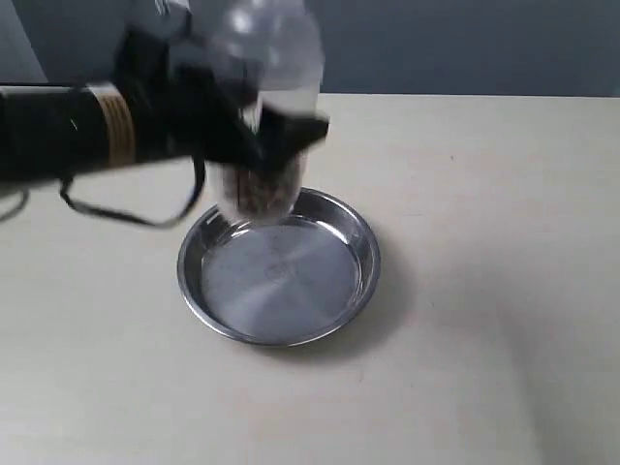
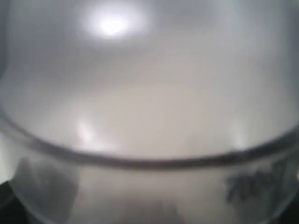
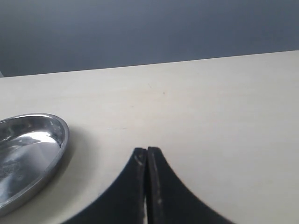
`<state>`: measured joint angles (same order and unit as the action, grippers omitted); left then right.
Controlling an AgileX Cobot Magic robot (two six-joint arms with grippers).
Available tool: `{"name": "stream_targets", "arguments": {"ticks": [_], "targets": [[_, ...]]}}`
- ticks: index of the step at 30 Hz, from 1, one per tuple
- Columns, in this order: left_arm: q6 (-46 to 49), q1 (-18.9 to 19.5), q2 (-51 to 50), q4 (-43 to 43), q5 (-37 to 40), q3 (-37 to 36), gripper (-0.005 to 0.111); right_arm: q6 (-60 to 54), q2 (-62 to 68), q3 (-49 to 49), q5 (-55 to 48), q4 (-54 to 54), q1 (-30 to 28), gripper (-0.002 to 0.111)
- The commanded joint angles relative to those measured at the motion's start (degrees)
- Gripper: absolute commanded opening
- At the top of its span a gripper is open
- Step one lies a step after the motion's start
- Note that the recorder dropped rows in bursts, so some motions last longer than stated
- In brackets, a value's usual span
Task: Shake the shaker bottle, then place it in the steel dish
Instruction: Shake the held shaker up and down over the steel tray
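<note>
The clear shaker bottle [image 1: 268, 116] is held in the air, blurred, over the far rim of the steel dish [image 1: 208, 247]. Brown bits show in its lower end. My left gripper [image 1: 254, 131] is shut on the bottle around its middle, the black arm reaching in from the left. In the left wrist view the shaker bottle [image 2: 149, 93] fills the frame, with its black scale print at one edge; the black fingertips show at the two bottom corners. My right gripper [image 3: 147, 151] is shut and empty, low over the table beside the steel dish [image 3: 63, 140]. It is out of the exterior view.
A pale beige table [image 1: 484, 291] lies all around the dish. A black cable [image 1: 126, 213] loops under the left arm. A grey wall [image 1: 465, 44] stands behind the table's far edge.
</note>
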<state>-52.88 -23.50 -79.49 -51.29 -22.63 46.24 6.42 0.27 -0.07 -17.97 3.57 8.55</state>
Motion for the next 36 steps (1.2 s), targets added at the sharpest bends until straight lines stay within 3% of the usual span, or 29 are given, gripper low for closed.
{"name": "stream_targets", "arguments": {"ticks": [1,4,6,7,10,11,12,14,16,19,22,25,27,29,32,36], "targets": [[-0.5,-1.8,-4.5,4.2,-3.4,-8.4,0.0,-0.3,-0.3,0.1,0.5,-0.1,0.1,-0.001],[-1.9,0.6,0.5,5.9,-18.4,-6.7,0.0,-0.3,-0.3,0.1,0.5,-0.1,0.1,-0.001],[3.2,-0.2,5.4,5.7,-6.9,-2.3,0.0,-0.3,-0.3,0.1,0.5,-0.1,0.1,-0.001],[3.3,-1.6,2.7,5.7,0.0,-6.4,0.0,-0.3,-0.3,0.1,0.5,-0.1,0.1,-0.001],[3.2,-1.5,-1.6,6.7,-6.1,-10.8,0.0,-0.3,-0.3,0.1,0.5,-0.1,0.1,-0.001],[3.7,-0.4,2.4,7.0,-13.2,-8.5,0.0,-0.3,-0.3,0.1,0.5,-0.1,0.1,-0.001],[4.7,0.0,4.6,7.2,-14.1,-5.8,0.0,-0.3,-0.3,0.1,0.5,-0.1,0.1,-0.001],[7.9,-0.1,7.5,7.0,-7.2,-2.1,0.0,-0.3,-0.3,0.1,0.5,-0.1,0.1,-0.001],[9.2,-1.1,3.8,6.7,-0.8,-5.7,0.0,-0.3,-0.3,0.1,0.5,-0.1,0.1,-0.001],[10.1,-0.3,-5.6,13.2,-9.0,-12.8,0.0,-0.3,-0.3,0.1,0.5,-0.1,0.1,-0.001],[9.1,1.1,-1.6,14.2,-22.9,-10.4,0.0,-0.3,-0.3,0.1,0.5,-0.1,0.1,-0.001],[10.2,0.1,3.0,13.1,-12.5,-5.7,0.0,-0.3,-0.3,0.1,0.5,-0.1,0.1,-0.001],[12.1,-1.8,-0.7,13.4,-3.9,-8.2,0.0,-0.3,-0.3,0.1,0.5,-0.1,0.1,-0.001],[13.0,-1.7,-7.4,16.4,-6.6,-11.4,0.0,-0.3,-0.3,0.1,0.5,-0.1,0.1,-0.001],[12.4,-0.5,-4.4,16.2,-16.9,-8.5,0.0,-0.3,-0.3,0.1,0.5,-0.1,0.1,-0.001],[15.2,-1.0,0.6,18.5,-6.9,-2.4,0.0,-0.3,-0.3,0.1,0.5,-0.1,0.1,-0.001]]}}
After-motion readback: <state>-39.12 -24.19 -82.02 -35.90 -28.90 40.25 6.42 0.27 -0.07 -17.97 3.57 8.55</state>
